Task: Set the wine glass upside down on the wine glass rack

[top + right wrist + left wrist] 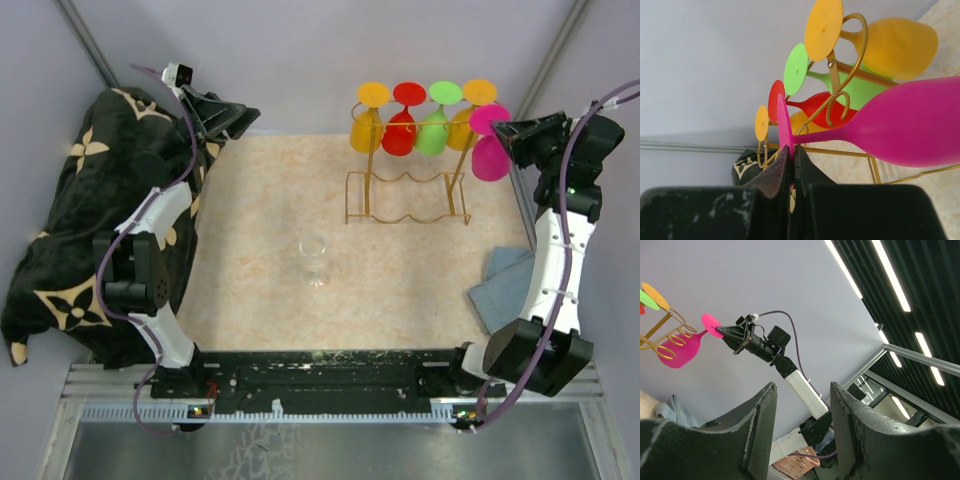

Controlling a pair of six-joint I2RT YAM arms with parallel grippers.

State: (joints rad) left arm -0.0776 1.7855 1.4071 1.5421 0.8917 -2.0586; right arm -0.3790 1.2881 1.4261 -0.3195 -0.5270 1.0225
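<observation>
The beige tabletop [260, 200] fills the middle of your top view. A black cloth with a pale flower pattern [70, 200] is heaped along its left edge. Your left arm [150, 240] reaches up over that cloth towards the far left corner. Your right arm [555, 250] rises along the right edge.

The wine glass rack [407, 222] stands at the far right of the tabletop. Four glasses hang from it upside down in a row: an orange glass [366, 128], a red glass [400, 130], a green glass [433, 130] and a second orange glass [462, 128]. A blue-grey cloth [500, 285] lies near the right arm's base. A clear glass [314, 258] stands upright near the middle of the tabletop, well apart from the rack and from both arms.

The pink wine glass [490, 155] hangs upside down, just beside the right end of the rack and next to the second orange glass. You cannot tell whether its stem touches the top rails.

Your right gripper [792, 155] has its jaws clamped on the rim of the pink glass's round foot, with the bowl slanting away below. Your left gripper [802, 405] is raised and points across at the right arm. Its jaws are apart with nothing between them.
</observation>
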